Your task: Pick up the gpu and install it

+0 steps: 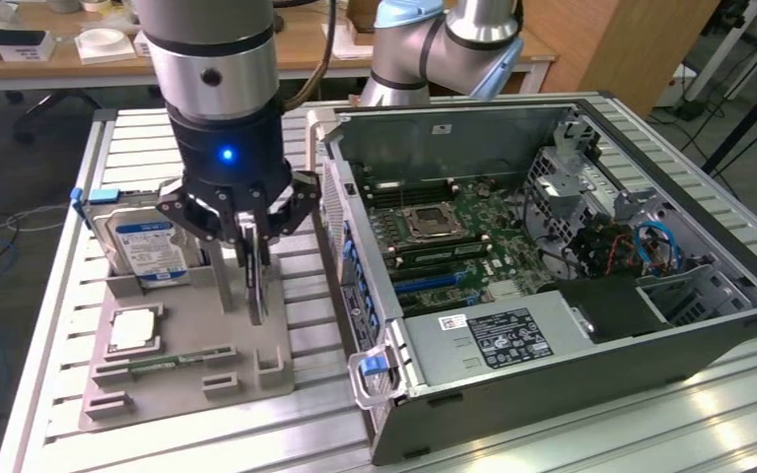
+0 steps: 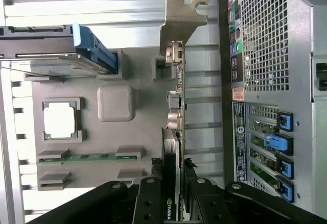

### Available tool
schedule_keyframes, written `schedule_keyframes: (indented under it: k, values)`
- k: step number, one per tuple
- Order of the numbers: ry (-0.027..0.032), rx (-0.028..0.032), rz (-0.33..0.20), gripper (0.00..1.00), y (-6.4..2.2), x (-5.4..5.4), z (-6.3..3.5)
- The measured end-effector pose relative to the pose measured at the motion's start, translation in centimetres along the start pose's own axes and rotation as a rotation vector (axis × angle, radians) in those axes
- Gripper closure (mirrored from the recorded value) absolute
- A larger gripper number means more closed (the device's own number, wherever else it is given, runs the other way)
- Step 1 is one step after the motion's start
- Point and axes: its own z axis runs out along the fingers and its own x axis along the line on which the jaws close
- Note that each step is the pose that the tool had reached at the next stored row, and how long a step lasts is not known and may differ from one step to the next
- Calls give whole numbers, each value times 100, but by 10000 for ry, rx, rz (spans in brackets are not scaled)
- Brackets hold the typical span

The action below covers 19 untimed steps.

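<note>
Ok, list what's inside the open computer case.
Inside the computer case: a green motherboard with its CPU socket, a labelled power supply and blue cables. The board beneath the power supply is covered.

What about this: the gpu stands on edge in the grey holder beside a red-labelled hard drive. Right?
Wrong colour: the hard drive's label is blue, as the exterior view shows. The gpu does stand on edge in the grey holder.
</note>
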Motion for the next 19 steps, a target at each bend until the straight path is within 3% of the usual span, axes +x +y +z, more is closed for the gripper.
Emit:
schedule_keyframes:
  k: [19]
  values:
    - [0,0,-1,74,9,-9,-401]
